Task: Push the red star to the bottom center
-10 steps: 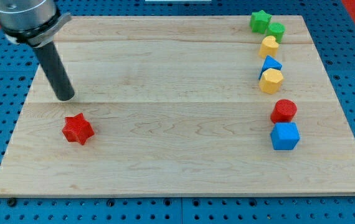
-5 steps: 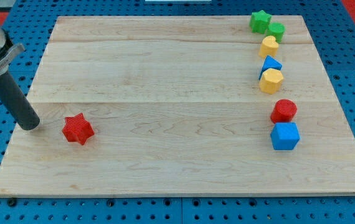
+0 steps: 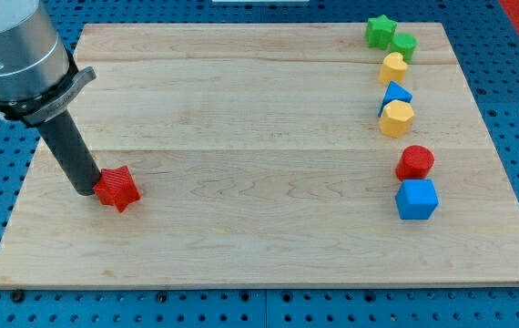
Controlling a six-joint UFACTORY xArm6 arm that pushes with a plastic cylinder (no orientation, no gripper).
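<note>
The red star [image 3: 117,189] lies on the wooden board [image 3: 259,228] at the view's left, a little below mid-height. My tip [image 3: 85,189] rests on the board right against the star's left side, touching it. The dark rod rises from there up and to the left to the grey arm body at the view's top left.
A column of blocks runs down the view's right: green star [image 3: 380,31], green block [image 3: 404,45], yellow block [image 3: 393,67], blue triangle [image 3: 395,93], yellow hexagon [image 3: 396,118], red cylinder [image 3: 415,162], blue cube [image 3: 416,199]. Blue pegboard surrounds the board.
My tip swung from above the star out to its far left, then moved right into contact with the star's left side. The star has barely shifted.
</note>
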